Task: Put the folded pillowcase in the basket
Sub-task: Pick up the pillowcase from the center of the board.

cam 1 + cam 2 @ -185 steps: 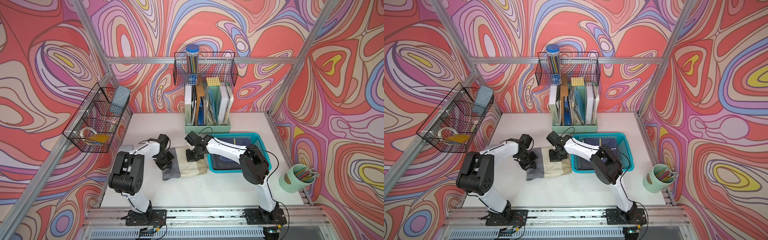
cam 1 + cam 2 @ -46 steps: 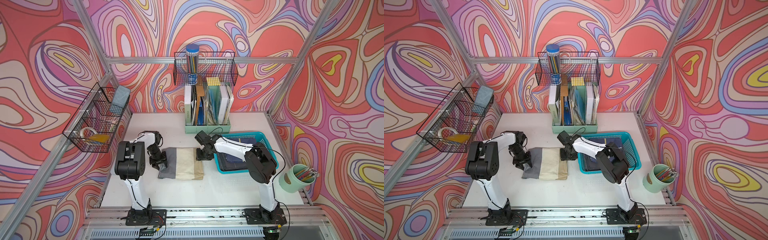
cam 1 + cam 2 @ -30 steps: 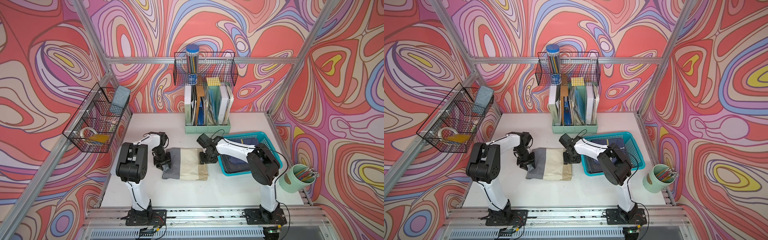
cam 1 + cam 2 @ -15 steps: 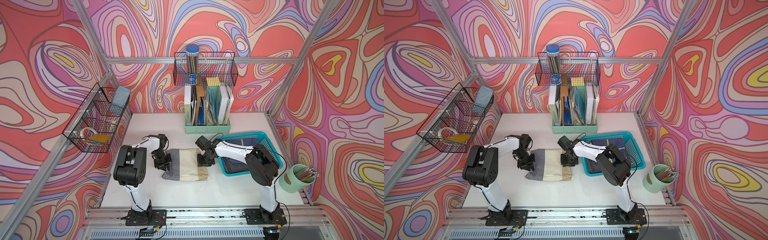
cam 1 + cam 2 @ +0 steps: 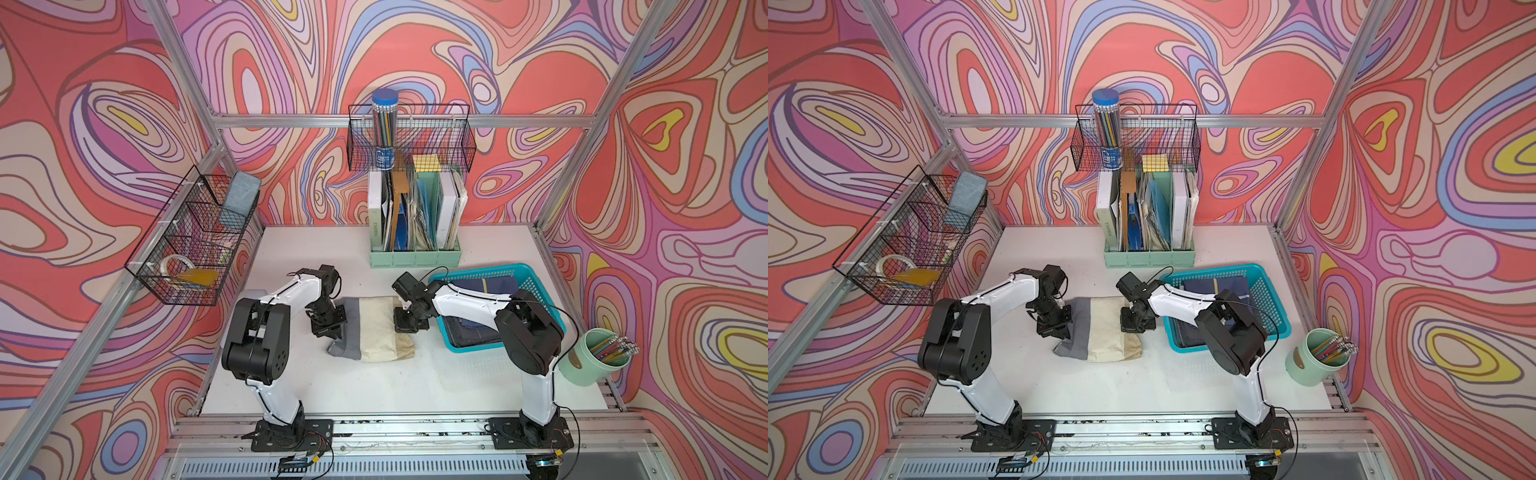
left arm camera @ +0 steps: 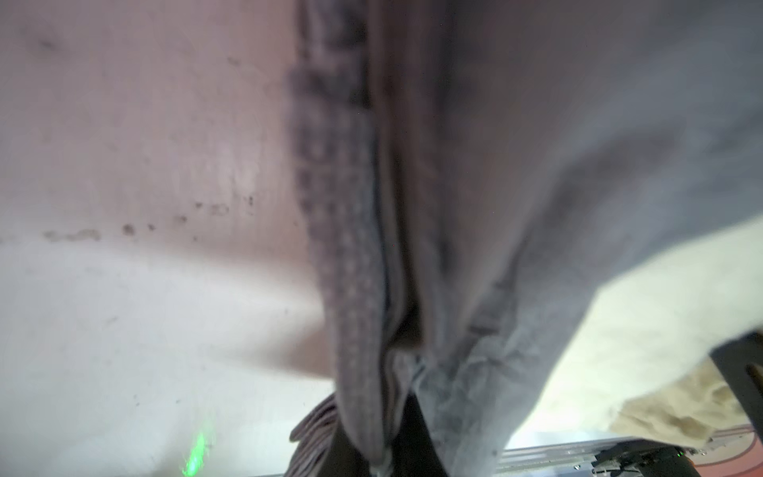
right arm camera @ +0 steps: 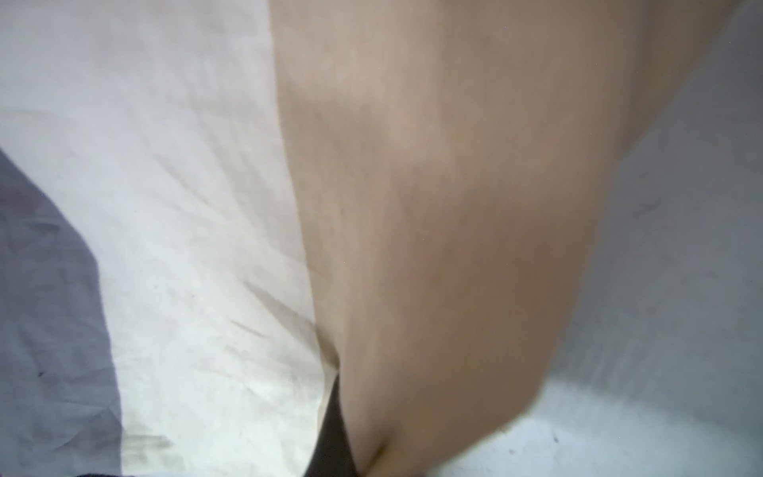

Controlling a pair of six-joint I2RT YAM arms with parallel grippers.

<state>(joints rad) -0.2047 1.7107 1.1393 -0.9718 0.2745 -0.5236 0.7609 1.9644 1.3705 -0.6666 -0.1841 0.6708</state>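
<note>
Gripping the folded pillowcase [image 5: 374,332] from both ends, the two arms meet mid-desk. The left gripper [image 5: 330,332] has its jaws pinched together on the grey band. The right gripper [image 5: 406,326] is clamped on the tan end, nearest the basket [image 5: 536,286]. The cloth spans the gap between them in both top views, grey, cream, then tan. Its near edge is rumpled on the desk [image 5: 374,386].

The pillowcase is outside the basket, just beside its left wall. The turquoise basket sits toward the desk's right edge, with a dark blue folded cloth [image 5: 494,286] inside.

As for writing, there is lettering on the pale green spine [image 5: 375,226] in the file organiser at the desk's back edge. There is also a label on the pencil tube [image 5: 383,158] in the wire basket above, and both are too small to read.

The left wrist view is blurred. It shows what the top views cannot: grey fabric [image 6: 536,165] with a stitched hem, gathered down into the dark jaws. The right wrist view, also soft, shows a tan fold [image 7: 433,206] running into a black finger [image 7: 330,446]. Cream and grey panels lie alongside it. Only the top views show the basket.
</note>
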